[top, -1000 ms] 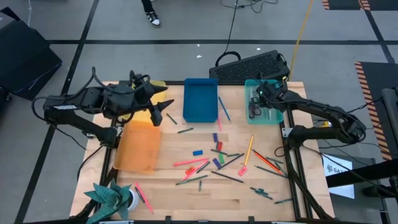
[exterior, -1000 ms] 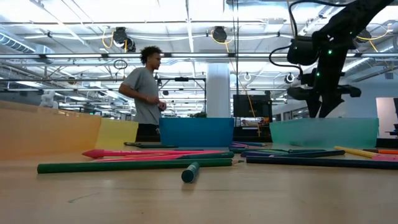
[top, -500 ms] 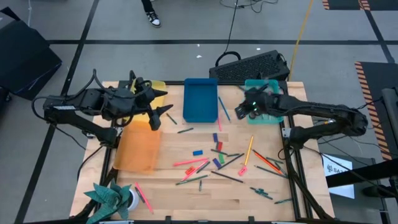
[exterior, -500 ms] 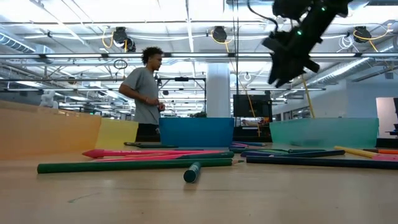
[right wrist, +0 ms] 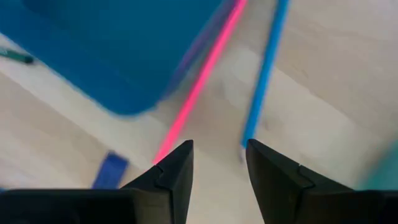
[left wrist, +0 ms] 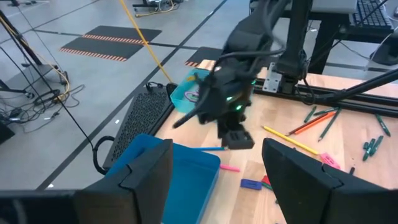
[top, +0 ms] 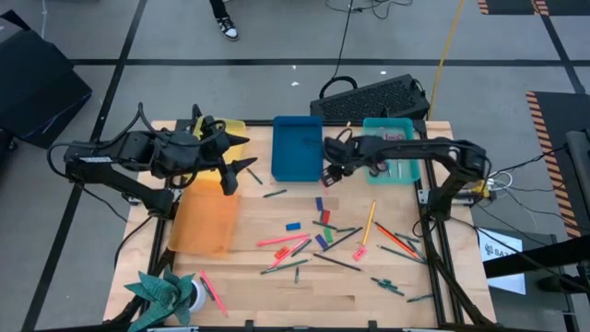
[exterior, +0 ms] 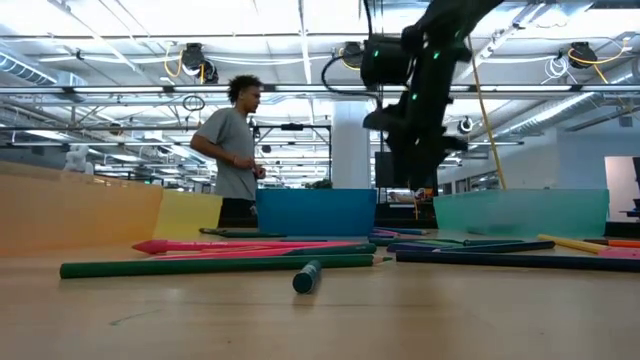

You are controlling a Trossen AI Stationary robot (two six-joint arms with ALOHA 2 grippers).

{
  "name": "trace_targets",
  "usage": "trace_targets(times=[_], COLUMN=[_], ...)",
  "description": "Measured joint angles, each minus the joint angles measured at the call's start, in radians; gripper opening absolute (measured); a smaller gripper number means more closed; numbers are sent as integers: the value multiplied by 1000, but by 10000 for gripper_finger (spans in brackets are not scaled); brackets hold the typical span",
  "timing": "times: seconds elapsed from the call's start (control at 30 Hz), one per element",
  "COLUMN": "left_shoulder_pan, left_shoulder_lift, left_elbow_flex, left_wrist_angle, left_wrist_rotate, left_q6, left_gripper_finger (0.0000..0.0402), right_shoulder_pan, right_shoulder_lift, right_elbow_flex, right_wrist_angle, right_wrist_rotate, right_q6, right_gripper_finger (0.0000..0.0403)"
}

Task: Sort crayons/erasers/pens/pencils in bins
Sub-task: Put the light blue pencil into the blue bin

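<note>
Four bins stand on the table: yellow (top: 232,129), orange (top: 205,214), blue (top: 297,148) and teal (top: 392,149). Crayons, pens and pencils lie scattered over the table's middle and right, with small erasers among them, such as a blue one (top: 293,225) and a purple one (top: 319,203). My right gripper (top: 332,173) hangs open just right of the blue bin's near corner, above a pink stick (right wrist: 199,93) and a blue stick (right wrist: 264,68), with nothing between its fingers (right wrist: 219,152). My left gripper (top: 241,153) stands wide open between the yellow and blue bins, holding nothing.
A black case with a handle lies off the far edge behind the teal bin. A green leafy thing (top: 166,293) sits at the near left corner. A person (exterior: 232,150) stands in the room beyond. Bare wood shows along the near edge.
My right gripper has left the teal bin, risen, and swung toward the table's left to the blue bin's right near corner, then come lower there. The sticks and erasers on the table lie as before.
</note>
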State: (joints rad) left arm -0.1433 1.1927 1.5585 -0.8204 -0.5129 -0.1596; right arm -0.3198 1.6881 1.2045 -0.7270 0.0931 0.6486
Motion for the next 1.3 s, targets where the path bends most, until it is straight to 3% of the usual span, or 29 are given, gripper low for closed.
trace_targets(times=[0.23,0.57,1.07,1.3], left_shoulder_pan=[-16,-16,-15,-15], left_shoulder_lift=[0,0,0,0], left_elbow_flex=[0,0,0,0], left_wrist_angle=[-3,-22,-26,-32], left_wrist_rotate=[0,0,-1,-1], left_q6=[0,-2,8,8], left_gripper_finger=[250,250,250,250], right_shoulder_pan=[-87,-78,-79,-79], right_shoulder_lift=[50,152,202,190], right_elbow_flex=[-32,-34,-31,-33], right_wrist_angle=[50,107,83,73], right_wrist_rotate=[11,37,11,1], right_q6=[-106,-100,-3,43], right_gripper_finger=[139,133,20,13])
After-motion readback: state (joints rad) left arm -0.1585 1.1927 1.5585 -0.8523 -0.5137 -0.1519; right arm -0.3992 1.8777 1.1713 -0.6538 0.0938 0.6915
